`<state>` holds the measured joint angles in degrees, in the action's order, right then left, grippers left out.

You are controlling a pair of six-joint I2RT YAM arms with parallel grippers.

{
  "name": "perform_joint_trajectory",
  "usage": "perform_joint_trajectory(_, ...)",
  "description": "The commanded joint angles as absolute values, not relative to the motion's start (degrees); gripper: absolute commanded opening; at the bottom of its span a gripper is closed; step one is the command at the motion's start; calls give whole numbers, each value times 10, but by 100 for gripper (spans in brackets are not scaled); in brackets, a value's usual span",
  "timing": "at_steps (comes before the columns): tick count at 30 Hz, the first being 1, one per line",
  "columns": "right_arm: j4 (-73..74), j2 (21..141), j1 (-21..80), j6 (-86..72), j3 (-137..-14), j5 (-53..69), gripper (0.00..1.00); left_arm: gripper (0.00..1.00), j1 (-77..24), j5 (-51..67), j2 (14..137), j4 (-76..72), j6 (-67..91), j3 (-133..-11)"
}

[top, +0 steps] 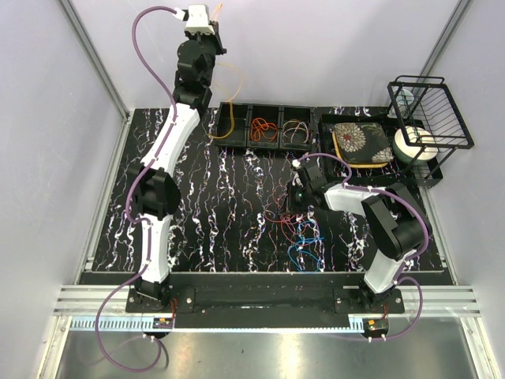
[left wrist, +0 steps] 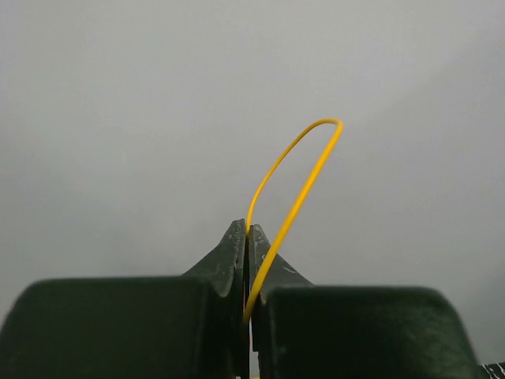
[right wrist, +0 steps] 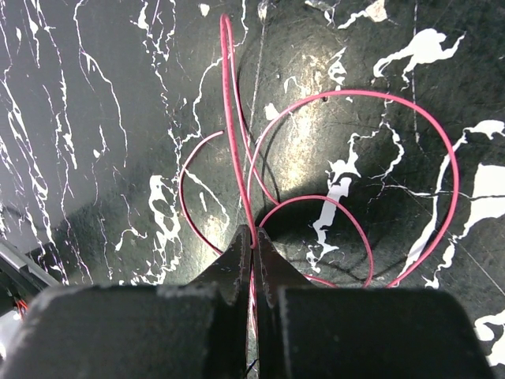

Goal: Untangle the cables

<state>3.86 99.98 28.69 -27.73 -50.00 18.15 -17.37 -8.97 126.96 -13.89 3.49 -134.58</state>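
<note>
My left gripper [top: 213,17] is raised high at the back, against the wall, and is shut on a yellow cable [left wrist: 314,162]. The cable loops above the fingertips [left wrist: 237,234] and hangs down toward the left bin [top: 230,126]. My right gripper [top: 296,191] is low over the table and shut on a red cable [right wrist: 231,118]. That cable's loops [right wrist: 426,134] lie on the marbled surface. A tangle of red cables [top: 284,221] and blue cables [top: 306,246] lies in front of the right gripper. The middle bin holds orange cables [top: 264,130], and the right bin holds pale cables [top: 297,133].
The three-part black bin [top: 280,117] stands at the back centre. A black tray [top: 325,126] with a floral square [top: 360,144] sits at the back right. Next to it are a wire rack [top: 432,110] and a white roll [top: 414,146]. The right arm's elbow [top: 394,225] stands over the front right.
</note>
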Motion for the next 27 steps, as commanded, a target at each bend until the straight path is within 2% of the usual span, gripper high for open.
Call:
perform_joint_trajectory(1, 53, 1019, 284, -264, -492, 175, 0, 0, -173, -84, 1278, -210, 44, -1369)
perform_joint_trajectory(12, 48, 1017, 283, -264, -490, 178, 0, 0, -173, -124, 1337, -330, 63, -1375)
perform_joint_trajectory(16, 47, 1018, 282, -263, -489, 180, 0, 0, -173, -137, 1354, -417, 72, -1341)
perform_joint_trajectory(27, 46, 1021, 281, -262, -490, 185, 0, 0, -171, -150, 1388, -446, 71, -1348)
